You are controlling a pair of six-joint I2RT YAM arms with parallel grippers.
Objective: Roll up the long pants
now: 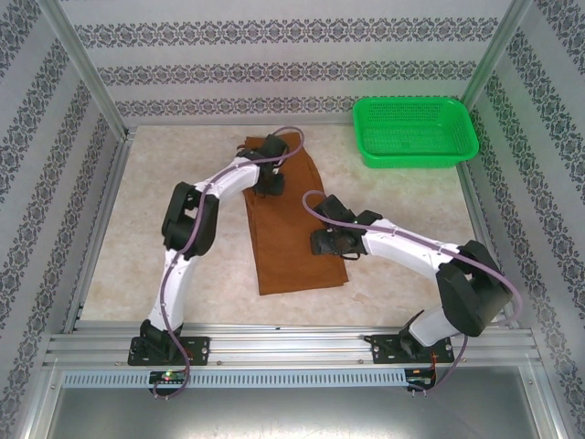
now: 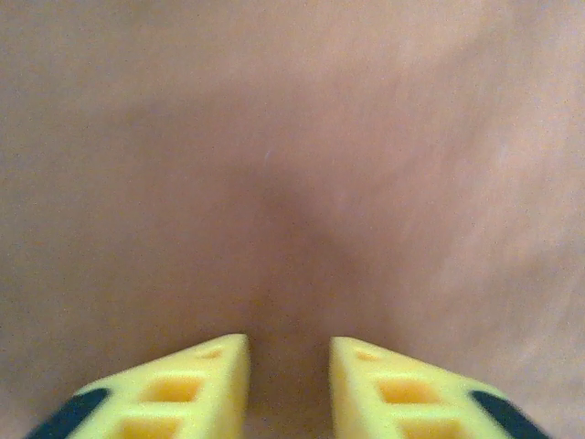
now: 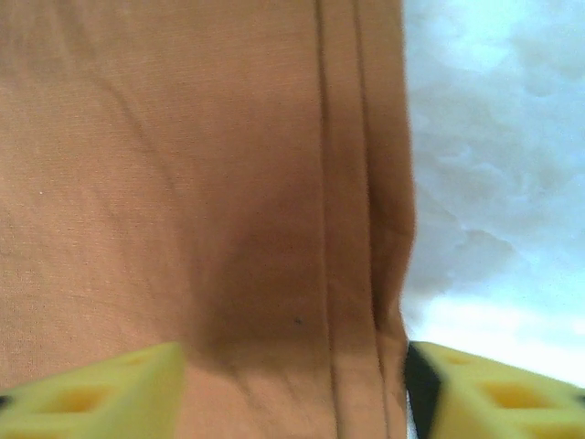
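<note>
- The left gripper (image 2: pixel 290 343) is down on the far end of the long pants (image 1: pixel 283 247). Its yellow fingers (image 2: pixel 215 366) are parted by a narrow gap, and the cloth under them is blurred.
- The pants lie flat on the table (image 1: pixel 155 155), with their far end partly hidden beneath the left arm.
- The right gripper (image 3: pixel 292 352) is spread wide astride the pants' right seamed edge.

So the long pants (image 1: pixel 294 251) are rust-brown, laid out flat as one long narrow strip. The far end sits right under the left gripper (image 1: pixel 271 183), a bit rumpled there. The seamed side edge runs between the right gripper's (image 3: pixel 292 366) fingers.
</note>
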